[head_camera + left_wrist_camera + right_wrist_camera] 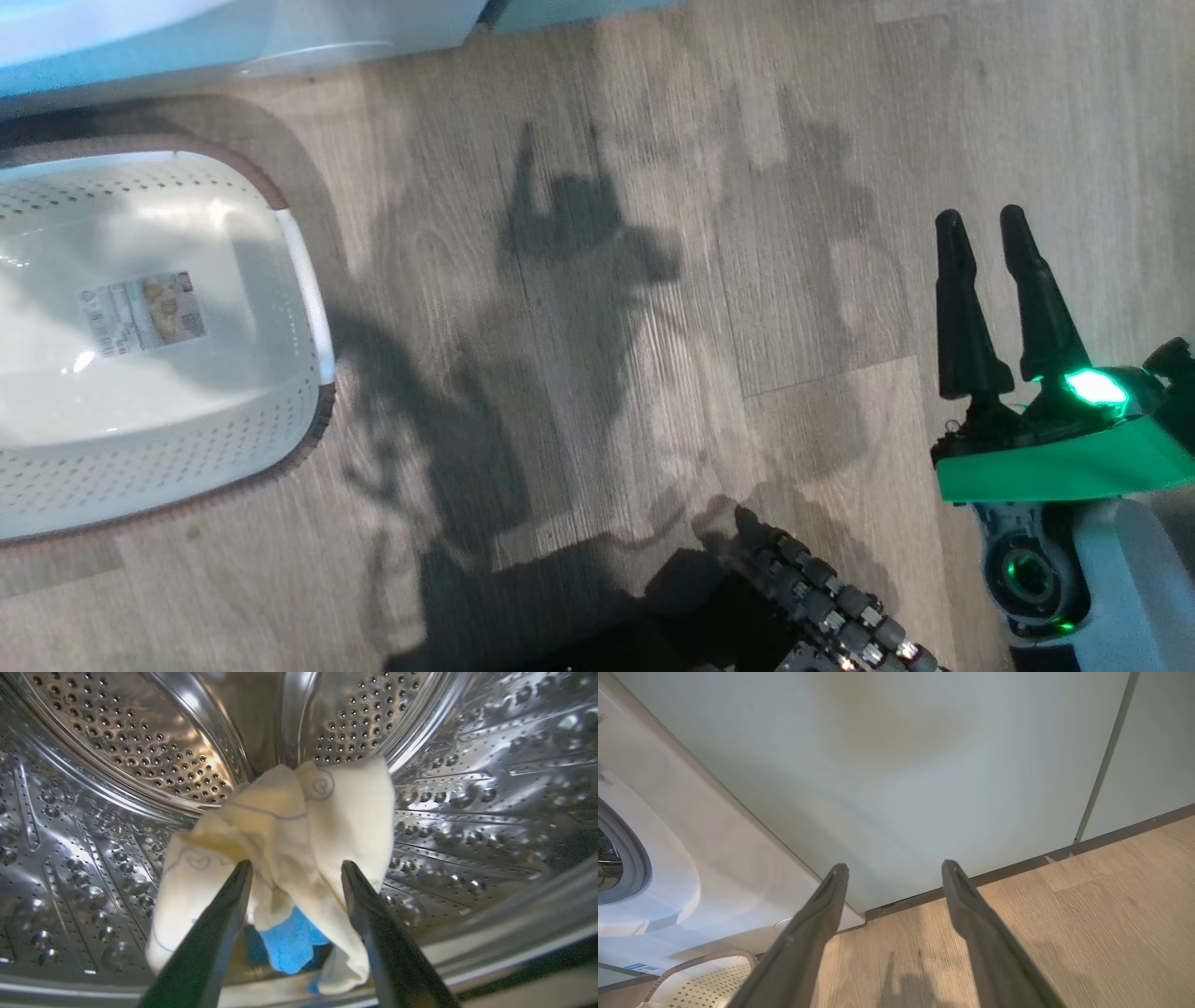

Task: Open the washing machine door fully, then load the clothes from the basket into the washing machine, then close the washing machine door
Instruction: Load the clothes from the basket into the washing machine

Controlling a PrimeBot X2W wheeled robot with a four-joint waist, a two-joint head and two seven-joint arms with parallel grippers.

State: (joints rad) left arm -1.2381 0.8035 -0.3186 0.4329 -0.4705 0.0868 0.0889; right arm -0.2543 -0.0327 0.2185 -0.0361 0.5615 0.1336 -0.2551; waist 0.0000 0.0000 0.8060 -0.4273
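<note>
Head view: basket [308, 280] at left, cut by the edge, bare floor [653, 280] beside it; right gripper [980, 217] at right, jaws apart, empty | Left wrist view: left gripper [296, 864] jaws wide, gripping nothing; clothes [289, 826] in steel drum [140, 742], lying lower left to upper right | Right wrist view: washing machine [691, 858] cut at left edge.

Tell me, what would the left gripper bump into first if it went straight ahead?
Most likely the clothes: the pale yellow heap lies right before the open left gripper, inside the washing machine. How far off is hard to judge.
</note>
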